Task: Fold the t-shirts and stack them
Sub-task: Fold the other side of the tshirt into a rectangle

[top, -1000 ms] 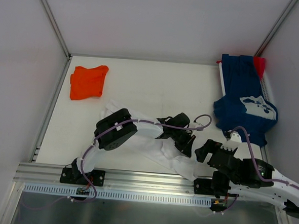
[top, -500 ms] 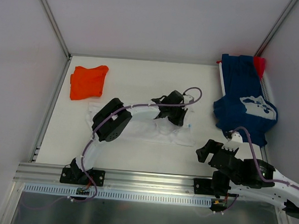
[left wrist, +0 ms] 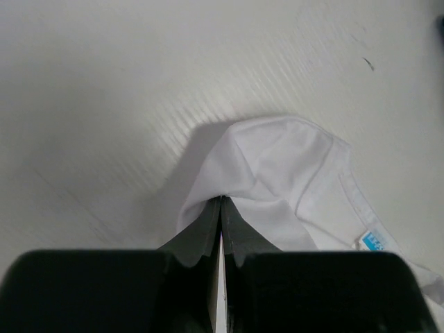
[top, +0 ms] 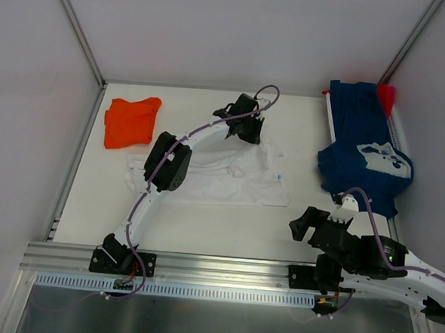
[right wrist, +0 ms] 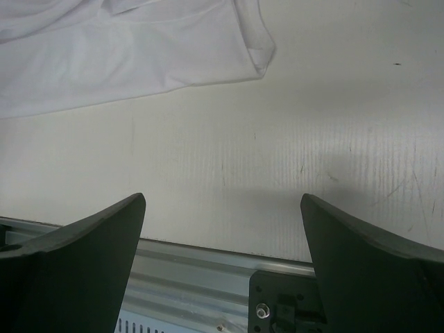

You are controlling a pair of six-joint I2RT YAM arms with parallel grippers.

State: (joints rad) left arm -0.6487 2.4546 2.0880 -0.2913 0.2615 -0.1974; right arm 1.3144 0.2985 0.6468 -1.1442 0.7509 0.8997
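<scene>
Top external: white shirt (top: 229,178), twelve-o'clock edge pinched in my left gripper (top: 245,128).
Gripped for spreading flat, I judge; right gripper (top: 303,224) wide, empty, five o'clock.

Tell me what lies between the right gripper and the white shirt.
Only bare table. The right wrist view shows nothing else between the open right gripper and the white shirt's near edge.

The white t-shirt (top: 236,184) is soft matt cloth, the table (top: 204,227) matt and ribbed, the rail (top: 224,267) metal
</scene>
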